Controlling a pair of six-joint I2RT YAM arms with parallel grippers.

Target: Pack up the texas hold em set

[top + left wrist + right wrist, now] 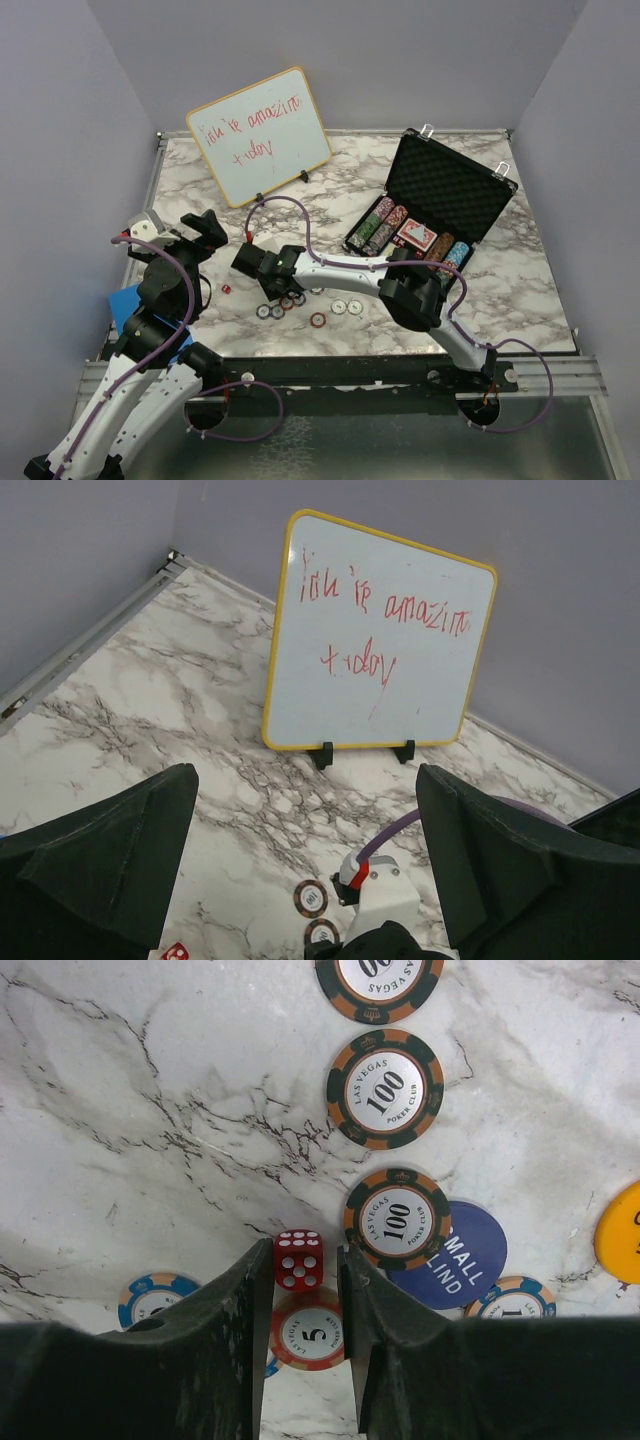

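Observation:
The black briefcase (pixel 455 185) lies open at the back right, with rows of chips (pixel 375 228) and a red card deck (pixel 417 236) in its foam. Loose chips (pixel 290 300) lie on the marble in front. My right gripper (pixel 303 1252) is low over them. Its jaws are narrowly open and closely flank a tiny red die (pixel 298 1259), with a slim gap on the right side. A red 5 chip (pixel 312 1335), several 100 chips (pixel 397 1218), a blue small-blind disc (pixel 470 1265) and the orange-yellow disc (pixel 622 1232) lie around it. My left gripper (pixel 205 235) is wide open and empty. A second die (pixel 226 289) lies near it.
The yellow-framed whiteboard (pixel 258 135) with red writing stands at the back left; it also shows in the left wrist view (pixel 380 630). A blue block (pixel 135 310) sits at the table's left edge. The right arm's purple cable (pixel 300 215) arches over the middle.

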